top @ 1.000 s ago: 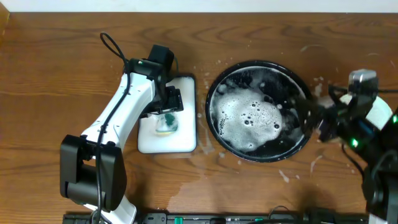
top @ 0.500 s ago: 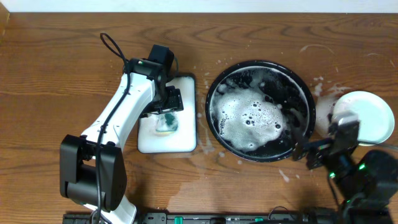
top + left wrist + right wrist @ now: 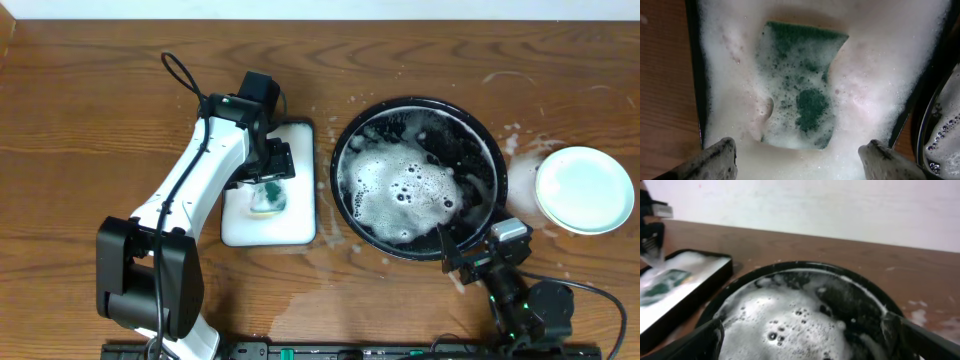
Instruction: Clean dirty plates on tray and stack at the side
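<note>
Tabletop of brown wood fills the overhead view, with its widest bare stretch to the left of the left arm and a wet patch near the front edge. The round black tray sits right of centre, partly covered by white suds. Just beside its left rim, with a narrow gap, is a black rectangular tray, also foamy. A pale mint plate rests on the wood right of the black tray, near the rim but apart from it, with soap splashes between and the table's right edge close behind. The right gripper hangs over the black tray's front rim, fingers spread wide and holding nothing. The left gripper hovers over the rectangular tray, fingers wide apart too, above a green sponge lying flat in the foam, clear of both walls
</note>
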### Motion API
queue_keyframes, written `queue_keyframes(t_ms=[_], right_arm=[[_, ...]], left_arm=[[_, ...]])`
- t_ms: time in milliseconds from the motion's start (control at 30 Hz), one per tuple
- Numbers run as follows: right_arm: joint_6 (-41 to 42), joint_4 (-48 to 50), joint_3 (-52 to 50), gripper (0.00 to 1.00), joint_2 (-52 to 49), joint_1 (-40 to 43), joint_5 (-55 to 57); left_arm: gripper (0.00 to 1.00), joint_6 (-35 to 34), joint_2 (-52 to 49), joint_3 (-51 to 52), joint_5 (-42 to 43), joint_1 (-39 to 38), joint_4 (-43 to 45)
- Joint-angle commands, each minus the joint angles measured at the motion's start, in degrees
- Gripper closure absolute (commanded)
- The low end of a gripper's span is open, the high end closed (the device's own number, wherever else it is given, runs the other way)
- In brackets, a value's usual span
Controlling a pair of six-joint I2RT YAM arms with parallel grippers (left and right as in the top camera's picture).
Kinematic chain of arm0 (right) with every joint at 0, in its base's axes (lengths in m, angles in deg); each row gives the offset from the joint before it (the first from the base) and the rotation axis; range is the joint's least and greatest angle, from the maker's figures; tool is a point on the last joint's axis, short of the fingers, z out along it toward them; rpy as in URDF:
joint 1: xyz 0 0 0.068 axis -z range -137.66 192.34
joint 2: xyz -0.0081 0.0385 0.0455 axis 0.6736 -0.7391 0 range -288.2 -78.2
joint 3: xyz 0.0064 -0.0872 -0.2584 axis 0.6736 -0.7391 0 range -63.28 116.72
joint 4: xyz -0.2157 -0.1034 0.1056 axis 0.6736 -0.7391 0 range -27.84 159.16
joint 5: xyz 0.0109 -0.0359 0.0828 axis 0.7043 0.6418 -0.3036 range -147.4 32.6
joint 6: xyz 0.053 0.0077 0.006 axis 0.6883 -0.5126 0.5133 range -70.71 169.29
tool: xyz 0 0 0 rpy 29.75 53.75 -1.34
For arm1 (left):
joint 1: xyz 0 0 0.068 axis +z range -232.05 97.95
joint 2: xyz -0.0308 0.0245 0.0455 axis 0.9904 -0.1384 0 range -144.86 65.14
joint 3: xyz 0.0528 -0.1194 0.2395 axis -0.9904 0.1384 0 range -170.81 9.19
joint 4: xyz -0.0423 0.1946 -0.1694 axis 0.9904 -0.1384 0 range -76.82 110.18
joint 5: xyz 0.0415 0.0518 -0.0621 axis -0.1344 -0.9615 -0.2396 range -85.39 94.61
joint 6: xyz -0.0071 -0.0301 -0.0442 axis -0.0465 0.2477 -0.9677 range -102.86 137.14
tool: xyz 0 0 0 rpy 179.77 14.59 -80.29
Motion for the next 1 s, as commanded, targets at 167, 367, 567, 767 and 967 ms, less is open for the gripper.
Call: queue_keyframes(t_ms=[167,367,567,767,967], right_arm=[[-0.8,8.2,-4.0,0.01,0.7,-0.4,2.0],[-0.8,8.2,-4.0,0.01,0.6,-0.4,2.0],[-0.8,8.2,-4.0,0.01,0.6,-0.4,2.0],[-0.8,8.2,-4.0,0.01,0.6,-0.4,2.0],[-0.8,8.2,-4.0,0.01,0.6,-0.4,2.0]], left_arm=[[0.16,0.1,-0.2,-0.2,-0.8,0.2,-0.3],[0.16,0.1,-0.2,-0.2,-0.8,0.2,-0.3],[0.16,0.1,-0.2,-0.2,-0.8,0.2,-0.3],[0.16,0.1,2.4,0.9,-0.8,-0.9,-0.3],[0.16,2.6,20.7,8.2,-11.8,-5.3,8.1]])
